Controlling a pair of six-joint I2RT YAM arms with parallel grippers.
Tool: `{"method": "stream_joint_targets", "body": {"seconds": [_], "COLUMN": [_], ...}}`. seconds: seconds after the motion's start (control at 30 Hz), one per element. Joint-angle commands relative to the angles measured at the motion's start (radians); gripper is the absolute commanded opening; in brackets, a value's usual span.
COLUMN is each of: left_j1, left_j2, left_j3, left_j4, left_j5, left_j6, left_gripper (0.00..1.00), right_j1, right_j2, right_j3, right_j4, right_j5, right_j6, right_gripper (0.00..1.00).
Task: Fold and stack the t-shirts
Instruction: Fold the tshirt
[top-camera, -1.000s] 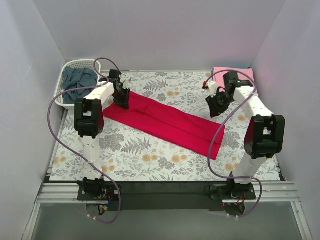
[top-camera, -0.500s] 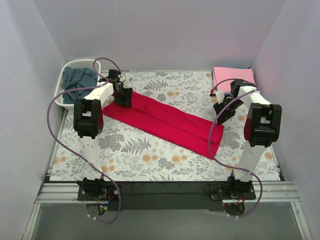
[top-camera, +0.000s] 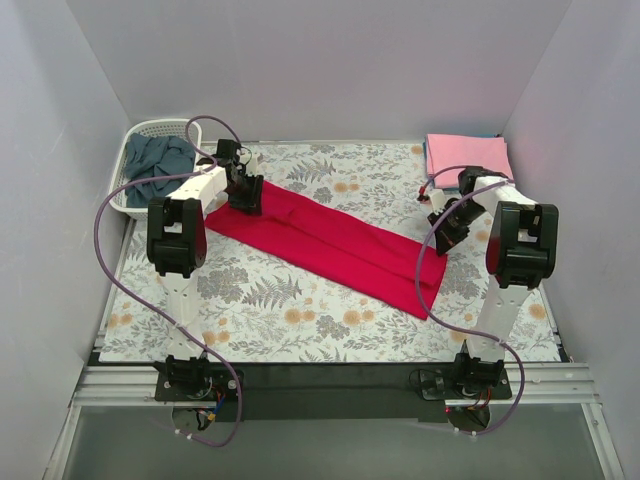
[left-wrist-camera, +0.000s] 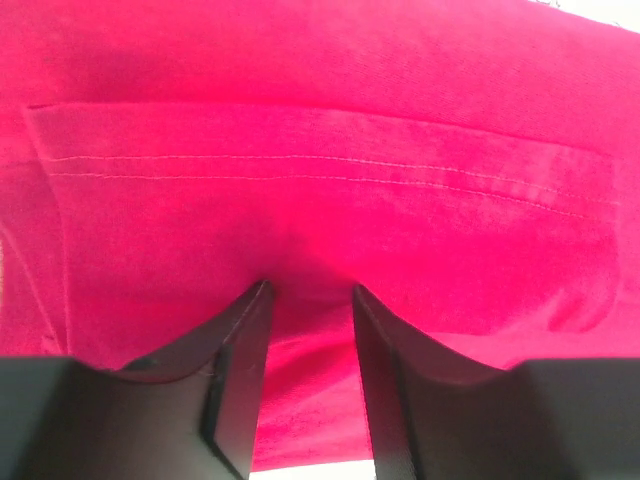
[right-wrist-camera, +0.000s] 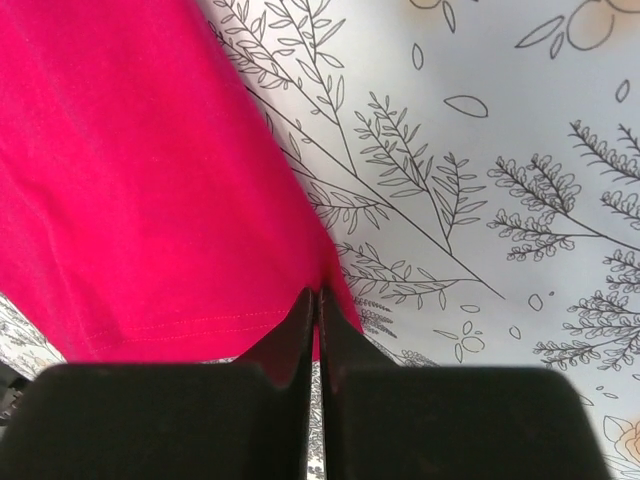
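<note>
The bright red t-shirt (top-camera: 330, 240) lies folded into a long strip, running diagonally from back left to front right on the floral cloth. My left gripper (top-camera: 245, 195) is at its back-left end. In the left wrist view (left-wrist-camera: 310, 290) its fingers are a little apart with the red cloth (left-wrist-camera: 320, 150) lying beneath them. My right gripper (top-camera: 447, 230) is at the strip's right end. In the right wrist view (right-wrist-camera: 318, 292) its fingers are pressed together on the red shirt's edge (right-wrist-camera: 130, 180). The light pink t-shirt (top-camera: 465, 155) lies folded at the back right. The slate-blue t-shirt (top-camera: 160, 160) sits crumpled in the basket.
The white lattice basket (top-camera: 130, 195) stands at the back left corner. The floral grey cloth (top-camera: 300, 310) covers the table and also shows in the right wrist view (right-wrist-camera: 480, 150). Pale walls close in the left, back and right sides. Purple cables loop off both arms.
My right gripper has moved from beside the pink shirt towards the front, down onto the right end of the red strip. My left gripper has hardly moved.
</note>
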Motion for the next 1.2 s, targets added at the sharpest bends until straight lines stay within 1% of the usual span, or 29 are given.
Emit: {"method": "stream_joint_targets", "body": {"seconds": [0.0,0.13,0.23,0.37,0.4,0.43,0.47,0.5,0.57,0.7,0.73,0.8,0.83,0.9,0.93,0.97,1.03,1.07,1.1,1.13,1.17], "left_j1": [0.006,0.012,0.017,0.017,0.017,0.017,0.017,0.015,0.015,0.017,0.015,0.015,0.015,0.012,0.012,0.009,0.009,0.009,0.008,0.008,0.006], "left_j2": [0.007,0.031,0.042,0.045,0.043,0.045,0.048,0.059,0.082,0.177,0.195,0.261,0.286,0.347,0.358,0.362,0.317,0.286,0.207,0.164,0.122], "left_j3": [-0.037,-0.058,-0.066,-0.072,-0.071,-0.069,-0.066,-0.051,-0.020,0.107,0.186,0.289,0.395,0.510,0.553,0.617,0.623,0.570,0.520,0.477,0.383], "left_j4": [0.030,0.044,0.047,0.047,0.047,0.050,0.050,0.050,0.042,0.030,0.015,-0.010,-0.040,-0.062,-0.067,-0.061,-0.014,0.008,0.031,0.077,0.093], "left_j5": [-0.079,-0.118,-0.120,-0.108,-0.093,-0.085,-0.074,-0.062,-0.063,-0.062,-0.040,-0.017,0.007,0.023,0.024,0.024,0.027,0.047,0.056,0.062,0.087], "left_j6": [-0.002,0.002,0.008,0.016,0.016,0.018,0.021,0.025,0.030,0.051,0.053,0.048,0.048,0.045,0.045,0.044,0.027,0.024,0.018,-0.005,-0.015], "left_gripper": [0.34,0.28,0.27,0.28,0.28,0.29,0.29,0.30,0.30,0.31,0.33,0.35,0.37,0.40,0.44,0.47,0.50,0.53,0.54,0.56,0.57], "right_j1": [-0.036,-0.066,-0.076,-0.077,-0.077,-0.077,-0.077,-0.077,-0.077,-0.071,-0.065,-0.039,-0.028,0.008,0.019,0.030,0.033,0.029,0.015,0.009,0.007], "right_j2": [-0.013,-0.022,-0.032,-0.054,-0.055,-0.059,-0.066,-0.072,-0.085,-0.100,-0.112,-0.166,-0.187,-0.258,-0.304,-0.325,-0.371,-0.379,-0.382,-0.382,-0.376], "right_j3": [-0.015,-0.021,-0.041,-0.061,-0.059,-0.059,-0.061,-0.070,-0.084,-0.173,-0.238,-0.318,-0.388,-0.444,-0.485,-0.493,-0.478,-0.425,-0.388,-0.348,-0.254], "right_j4": [-0.004,0.002,0.007,0.001,-0.008,-0.010,-0.013,-0.013,-0.013,-0.022,-0.024,-0.021,-0.021,-0.027,-0.037,-0.077,-0.106,-0.132,-0.140,-0.149,-0.168], "right_j5": [0.031,0.065,0.083,0.068,0.065,0.063,0.065,0.066,0.079,0.100,0.102,0.099,0.100,0.097,0.092,0.079,0.076,0.069,0.060,0.047,0.011], "right_j6": [-0.023,-0.043,-0.061,-0.061,-0.059,-0.055,-0.055,-0.056,-0.070,-0.093,-0.104,-0.127,-0.131,-0.139,-0.150,-0.164,-0.179,-0.182,-0.185,-0.184,-0.179], "right_gripper": [0.01,0.01,0.01,0.01,0.05,0.12,0.24,0.27,0.26,0.25,0.25,0.26,0.26,0.26,0.26,0.28,0.30,0.31,0.31,0.32,0.33]}}
